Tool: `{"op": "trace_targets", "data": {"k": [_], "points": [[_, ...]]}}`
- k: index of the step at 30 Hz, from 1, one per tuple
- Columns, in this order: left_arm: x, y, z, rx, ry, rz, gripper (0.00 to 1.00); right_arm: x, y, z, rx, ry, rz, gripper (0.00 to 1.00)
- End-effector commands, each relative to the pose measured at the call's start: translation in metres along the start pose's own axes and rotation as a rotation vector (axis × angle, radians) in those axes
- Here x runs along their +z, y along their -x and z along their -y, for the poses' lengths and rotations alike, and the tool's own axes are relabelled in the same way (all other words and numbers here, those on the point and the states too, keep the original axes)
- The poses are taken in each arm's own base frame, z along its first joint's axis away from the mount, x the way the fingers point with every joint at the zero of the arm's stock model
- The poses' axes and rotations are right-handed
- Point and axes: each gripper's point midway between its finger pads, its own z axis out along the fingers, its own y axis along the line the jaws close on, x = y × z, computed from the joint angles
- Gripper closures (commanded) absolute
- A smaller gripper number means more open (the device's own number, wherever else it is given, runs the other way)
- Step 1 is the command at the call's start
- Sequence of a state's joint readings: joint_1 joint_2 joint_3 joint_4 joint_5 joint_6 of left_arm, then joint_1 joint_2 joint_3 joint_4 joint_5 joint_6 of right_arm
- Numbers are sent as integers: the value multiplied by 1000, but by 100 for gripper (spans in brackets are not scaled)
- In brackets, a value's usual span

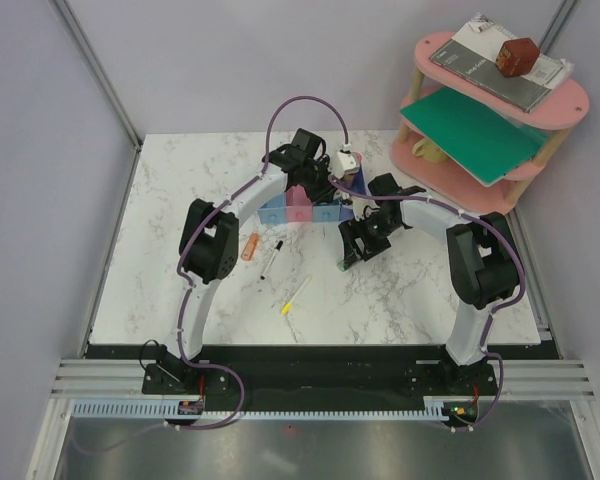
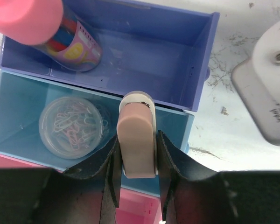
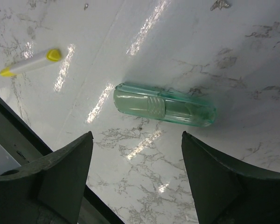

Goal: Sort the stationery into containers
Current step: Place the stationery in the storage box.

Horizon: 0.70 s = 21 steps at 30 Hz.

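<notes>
While over the light blue bin [image 2: 18,107] by the far edge of the table [image 1: 180,300], pinches a pink highlighter [image 2: 136,130] in left gripper [image 2: 136,156]; holds right gripper [image 3: 136,142] spread above a green highlighter [image 3: 163,108].

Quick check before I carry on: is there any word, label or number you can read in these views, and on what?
Nothing can be read.
Grey-white block: small dark print, too blurred to read.
Grey book on the pink shelf: marks too small to read.
Patterned cup in the periwinkle bin: colours only, no legible letters.
</notes>
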<state>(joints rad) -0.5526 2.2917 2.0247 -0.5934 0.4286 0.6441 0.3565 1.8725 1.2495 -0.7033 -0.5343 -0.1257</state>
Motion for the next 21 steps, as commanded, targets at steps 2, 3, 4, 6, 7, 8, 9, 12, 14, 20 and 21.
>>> {"op": "trace_targets", "data": {"k": [2, 3, 4, 6, 7, 8, 9, 12, 14, 20, 21], "points": [[9, 6, -12, 58, 42, 11, 98, -1, 10, -7, -14, 29, 45, 16], [9, 3, -14, 69, 52, -1, 98, -2, 11, -7, -19, 30, 50, 16], [10, 1, -15, 73, 58, -6, 98, -3, 11, -8, -18, 29, 53, 16], [10, -3, -16, 81, 62, -18, 98, -3, 12, -7, -20, 27, 57, 16], [10, -4, -16, 80, 64, -21, 98, -4, 13, -8, -20, 25, 60, 16], [7, -2, -17, 80, 72, -18, 98, -4, 12, -7, -19, 25, 57, 16], [6, -4, -17, 80, 73, -24, 98, -4, 12, -8, -21, 26, 60, 16], [1, -2, -16, 79, 79, -24, 98, -4, 11, -8, -19, 24, 62, 16], [-1, -2, -15, 81, 80, -23, 98, -4, 11, -8, -19, 21, 63, 17], [4, -9, -14, 85, 73, -39, 98, -5, 15, -7, -17, 12, 71, 16], [5, -11, -14, 87, 74, -44, 98, -4, 15, -7, -20, 11, 70, 17]]}}
